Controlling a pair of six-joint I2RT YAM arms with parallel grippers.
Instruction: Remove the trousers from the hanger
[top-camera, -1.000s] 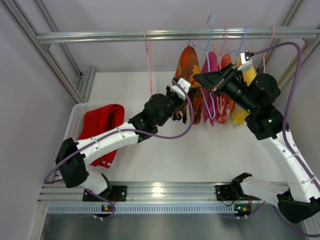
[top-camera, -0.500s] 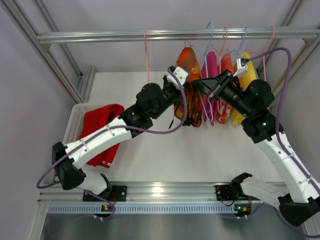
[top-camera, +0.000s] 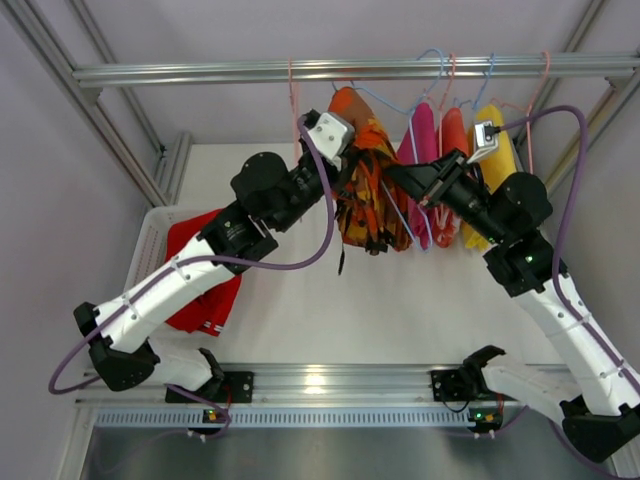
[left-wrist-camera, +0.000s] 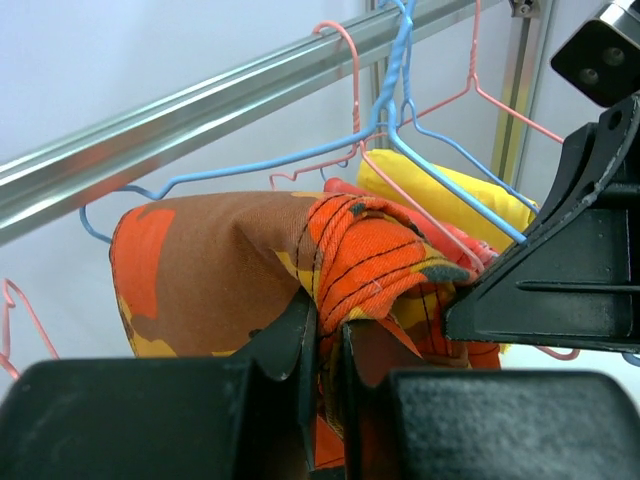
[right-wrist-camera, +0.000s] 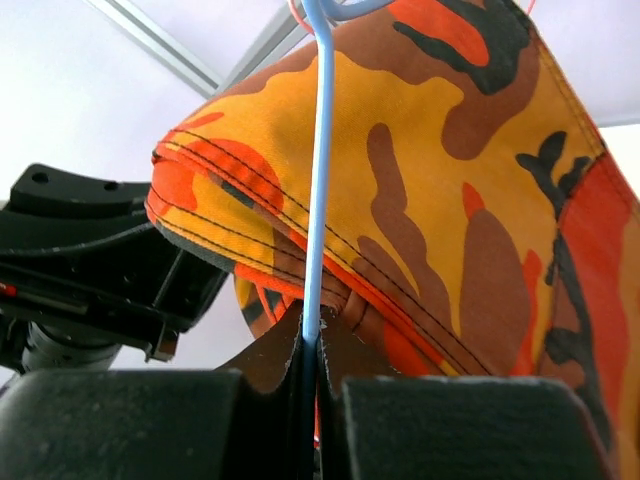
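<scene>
The orange patterned trousers (top-camera: 370, 190) hang bunched over the blue hanger (right-wrist-camera: 318, 180) beneath the rail (top-camera: 200, 72). The red trousers (top-camera: 190, 240) lie folded in the white basket (top-camera: 150, 245), well apart.

red trousers (top-camera: 188, 240) half under left arm (top-camera: 180, 285), blue hanger (right-wrist-camera: 318, 150) hook in view

Between left tool (left-wrist-camera: 322, 335) and right tool (right-wrist-camera: 310, 345), trousers (top-camera: 365, 215) drape over the hanger (right-wrist-camera: 318, 180), below the rail (top-camera: 200, 72).

Orange trousers (top-camera: 370, 180), neighbouring clothes (top-camera: 420, 150) crowd rail (top-camera: 200, 72) right (far-left free).
</scene>
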